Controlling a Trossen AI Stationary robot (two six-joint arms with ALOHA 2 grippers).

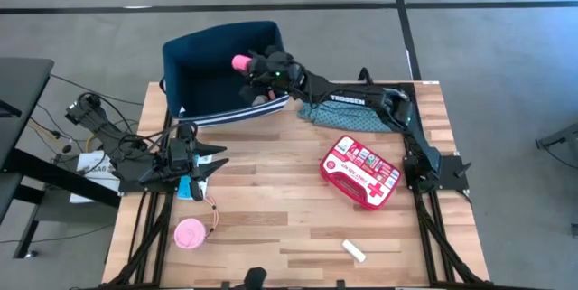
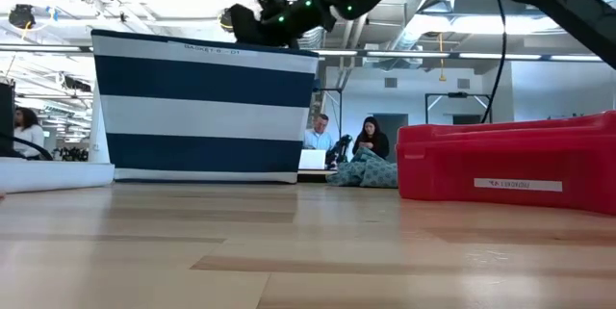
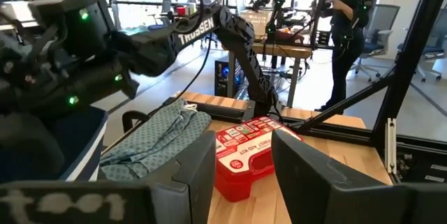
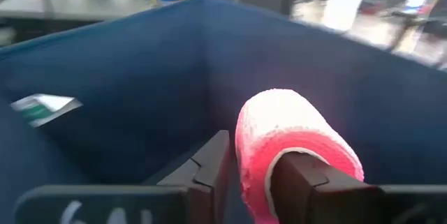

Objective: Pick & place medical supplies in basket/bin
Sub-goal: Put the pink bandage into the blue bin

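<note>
- Pink tape roll showed in the high view at the upper middle of the frame, at the tip of the right gripper over the open navy bin. Risk, as I judged it: the roll sat near the bin's right wall, so a sideways drop could bounce it off the rim.
- Low view: the right gripper hung above the striped bin at upper left; the roll was hidden there.
- Left wrist view: the left gripper stood part open and empty, with the red first-aid pouch beyond its fingers.
- Right wrist view: the roll lay between the parting fingers, lower centre, touching one of them; it could snag there and tumble crooked.
</note>
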